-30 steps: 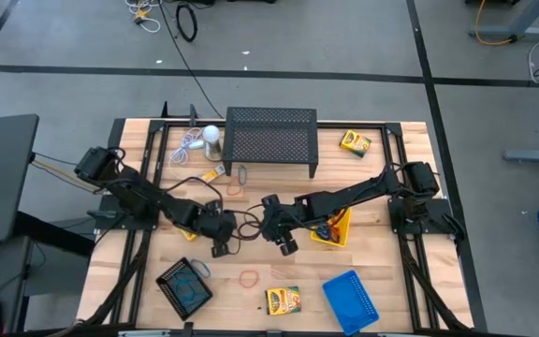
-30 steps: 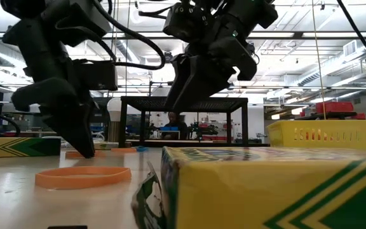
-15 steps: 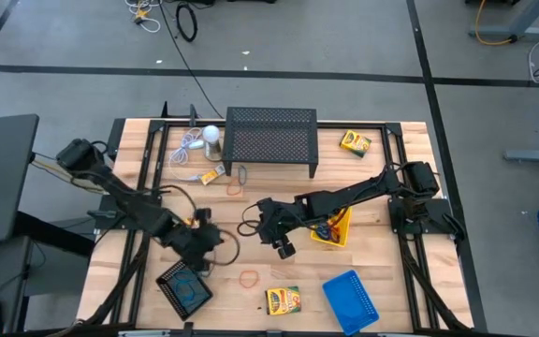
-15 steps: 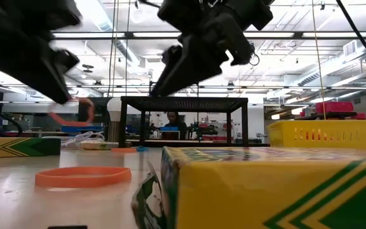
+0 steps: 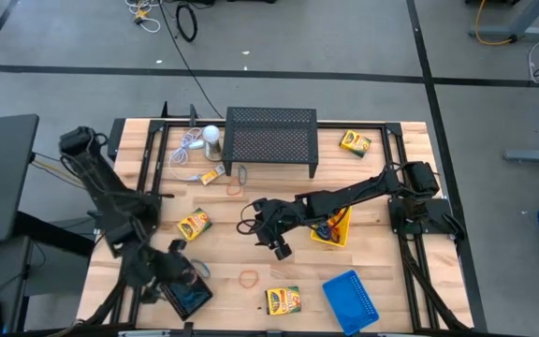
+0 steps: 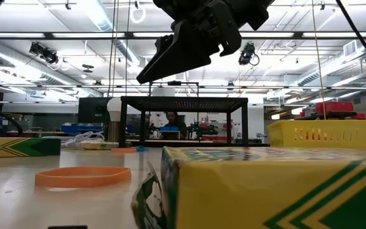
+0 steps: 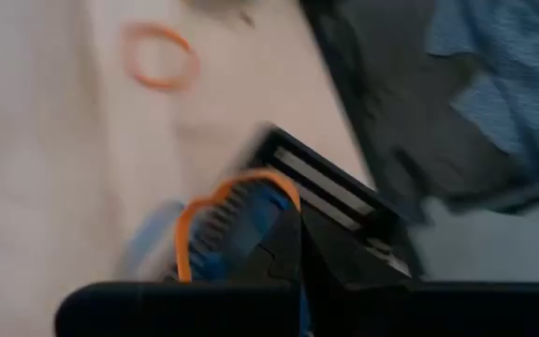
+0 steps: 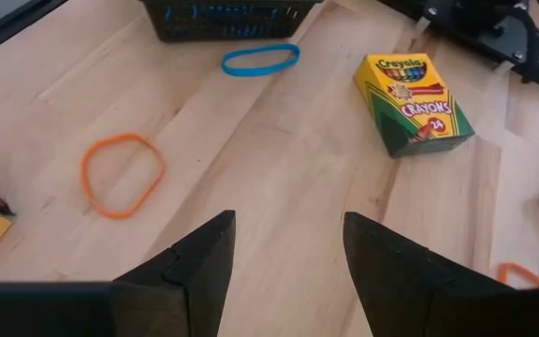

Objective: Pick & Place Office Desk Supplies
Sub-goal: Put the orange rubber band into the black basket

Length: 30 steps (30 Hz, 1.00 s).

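The crayon box (image 8: 415, 105) reads "Crayola Crayons 24". Three such boxes lie on the table (image 5: 396, 178). There are three mesh trays: black (image 5: 187, 290), yellow (image 5: 333, 229), blue (image 5: 352, 298). The left gripper (image 7: 284, 239), over the black tray, is closed on an orange rubber band (image 7: 237, 192). The right gripper (image 8: 288, 253) hangs mid-table, fingers wide, empty, above an orange loop (image 8: 122, 174) and a blue loop (image 8: 260, 59).
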Available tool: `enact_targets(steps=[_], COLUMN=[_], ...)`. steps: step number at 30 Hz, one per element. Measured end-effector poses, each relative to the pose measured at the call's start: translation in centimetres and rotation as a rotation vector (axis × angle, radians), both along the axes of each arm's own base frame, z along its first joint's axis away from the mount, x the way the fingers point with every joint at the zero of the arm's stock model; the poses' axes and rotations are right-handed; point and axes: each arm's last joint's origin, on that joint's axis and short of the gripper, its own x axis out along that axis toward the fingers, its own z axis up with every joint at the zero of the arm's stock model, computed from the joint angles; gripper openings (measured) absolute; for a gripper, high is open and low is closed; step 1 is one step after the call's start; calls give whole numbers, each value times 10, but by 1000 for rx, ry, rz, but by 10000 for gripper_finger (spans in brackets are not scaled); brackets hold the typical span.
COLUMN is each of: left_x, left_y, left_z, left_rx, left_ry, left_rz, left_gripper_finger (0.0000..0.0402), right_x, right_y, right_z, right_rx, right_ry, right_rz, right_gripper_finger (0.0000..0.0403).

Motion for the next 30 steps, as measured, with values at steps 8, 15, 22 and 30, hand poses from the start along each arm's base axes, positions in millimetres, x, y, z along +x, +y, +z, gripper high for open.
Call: enact_targets(steps=[8,15,22,30], left_x=[-12,-4,0,2], left_y=[-12,-23,-24,-23], left_z=[-12,-38,-44,-43], left_rx=[-98,-166,-133,-131], left_ry=[139,149,98,50], left_rz=[12,-23,54,113], left_gripper_finger=[1,1,18,74], right_x=[0,-1,-2,-7], right_y=[0,1,5,23], right_z=[0,0,-1,-2], right_rx=[8,21,43,48], right_ry=[4,11,22,49], right_rz=[5,10,45,98], right_gripper_finger=[208,208,208,208])
